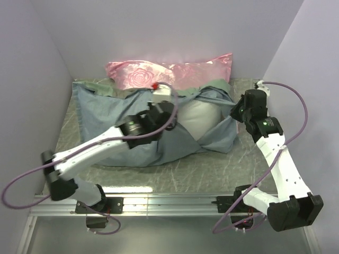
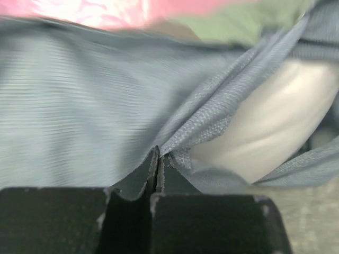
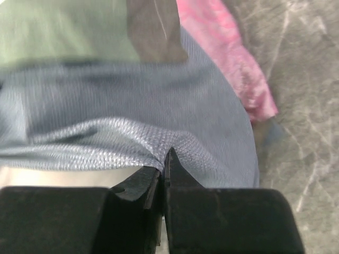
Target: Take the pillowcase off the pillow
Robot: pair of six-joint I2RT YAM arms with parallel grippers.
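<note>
L claw (image 2: 158, 154) & R claw (image 3: 165, 157) pinch pillowcase (image 1: 106, 114); pillow (image 1: 200, 119) half bared.

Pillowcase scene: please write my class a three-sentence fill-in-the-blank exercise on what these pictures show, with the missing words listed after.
1. The left pincer and the right pincer are both ____ on the grey-blue pillowcase.
2. Between the pincers, the bared pillow is plain ____.
3. The shiny rose-patterned pillow by the far wall is ____.

Missing words: shut; white; pink.
</note>
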